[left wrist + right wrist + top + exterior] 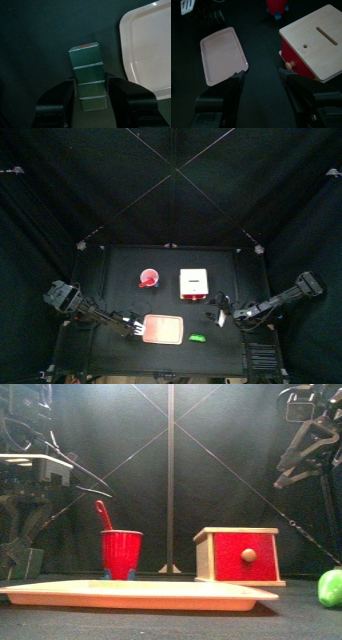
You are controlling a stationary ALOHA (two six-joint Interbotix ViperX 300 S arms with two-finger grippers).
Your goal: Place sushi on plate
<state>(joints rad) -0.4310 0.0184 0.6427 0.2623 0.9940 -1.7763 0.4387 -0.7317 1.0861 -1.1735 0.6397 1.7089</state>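
- The plate (163, 330), salmon-pink with a pale rim, lay flat near the table's front edge, a little left of centre in the top view. Nothing rested on it.
- In the front view the plate (134, 594) stretched low and wide across the foreground, before the cup and the box.
- The left gripper (89, 92) hung low at the plate's left side. A dark, segmented rectangular piece (88, 75) with a red end was held between the jaws, off the table. The plate's rim (137, 60) stood just beside this piece, apart from it.
- In the top view the left gripper (134, 326) sat just beside the plate's left edge.
- The right gripper (261, 75) was held raised above the table, jaws standing wide with nothing between them. Below it the right wrist view showed the plate (221, 55) and the box.
- A white box (195, 283) with a red end stood behind the plate, right of centre; its top carried a slot.
- A pink-red cup (122, 554) with a red utensil (102, 514) leaning in it stood left of the box.
- A small green object (197, 338) lay just beside the plate's right edge, near the table front.
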